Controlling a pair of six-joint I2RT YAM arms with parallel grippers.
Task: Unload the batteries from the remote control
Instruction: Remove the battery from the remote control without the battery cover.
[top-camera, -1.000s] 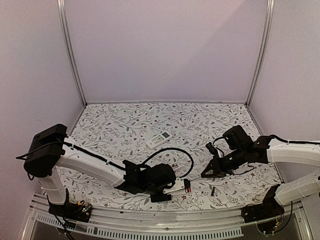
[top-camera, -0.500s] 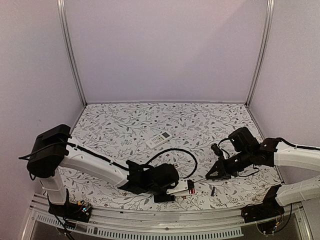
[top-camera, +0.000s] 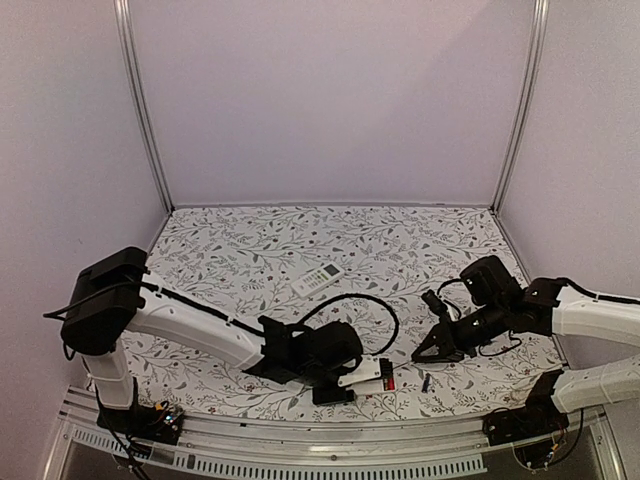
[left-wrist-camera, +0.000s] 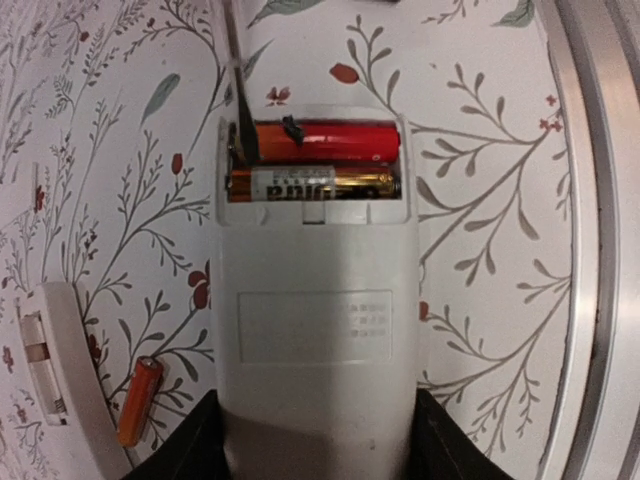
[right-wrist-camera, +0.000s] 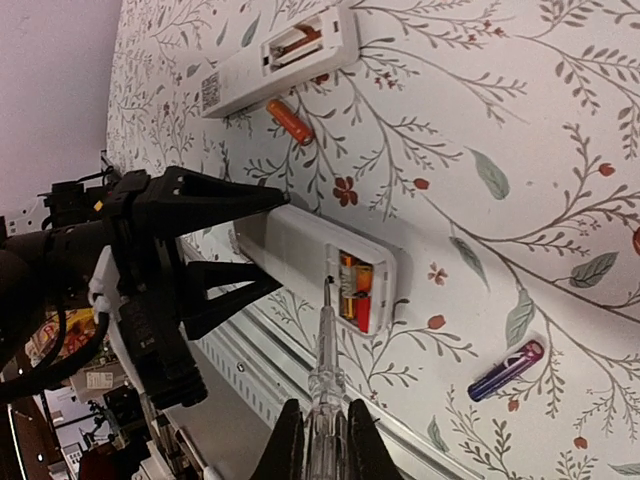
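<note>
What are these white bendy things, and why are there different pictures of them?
They are two robot arms bolted to a table with a flowery top. One picture looks down from above; the other two come from a small camera on each arm's wrist. The left arm's fingers hold a white remote with its back open, so you can see two batteries inside, one red, one gold and black. The right arm's fingers pinch a thin pen-like tool whose tip is at that open battery slot. On the table lie an orange battery, a purple battery and another open remote.
</note>
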